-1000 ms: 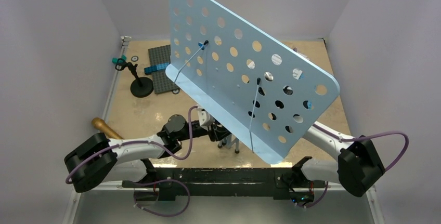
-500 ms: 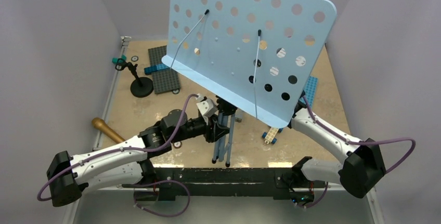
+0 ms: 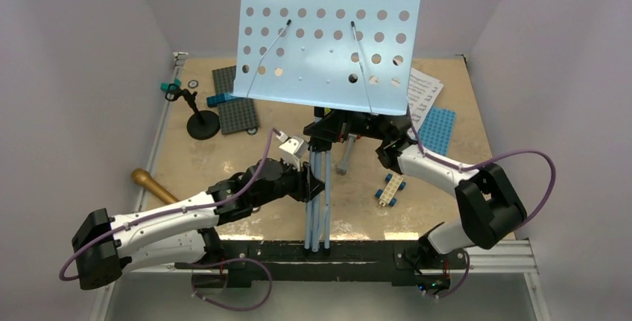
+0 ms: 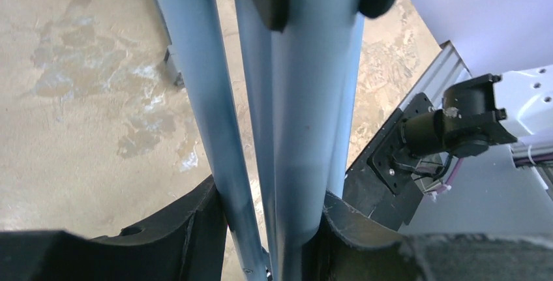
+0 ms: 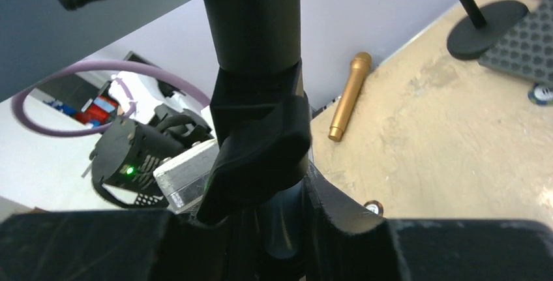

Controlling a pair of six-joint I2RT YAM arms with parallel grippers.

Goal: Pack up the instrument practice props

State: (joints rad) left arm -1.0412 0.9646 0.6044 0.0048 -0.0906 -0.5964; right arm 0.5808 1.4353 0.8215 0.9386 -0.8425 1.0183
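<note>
Ends of the folded legs [image 3: 317,217] of the light-blue music stand [image 3: 328,45] are seen over the black mounting rail [image 3: 246,250] at the near edge of the table [image 3: 223,161]; whether they touch anything cannot be told. The legs are drawn together into one tight bundle. Partway up it the left gripper [image 3: 310,182] is clamped: in the left wrist view its black fingers [image 4: 189,229] are pressed against both sides of the blue tubes.

A white-and-blue toy brick [image 3: 389,188] lies on the table just right of the legs. At the left edge of the table, well apart from the stand, the gold-brown toy microphone [image 3: 153,183] is laid on its side.

Farther in, the right gripper [image 3: 358,126] is closed on the stand's black collar [image 5: 261,150] below the desk. In the right wrist view its fingers [image 5: 345,222] are set on either side of the collar's knob.

Beyond that, at the left, the black mic stand [image 3: 201,124] is stood upright on its round base, just beside a grey baseplate [image 3: 237,97] with a blue brick [image 3: 220,99] touching its left edge. At the right a blue baseplate [image 3: 440,127] is found, with the white sheet-music pages [image 3: 422,91] just behind it, partly hidden by the stand.

The perforated desk is held high, its face turned to the top camera, with two wire page holders lying across it.
</note>
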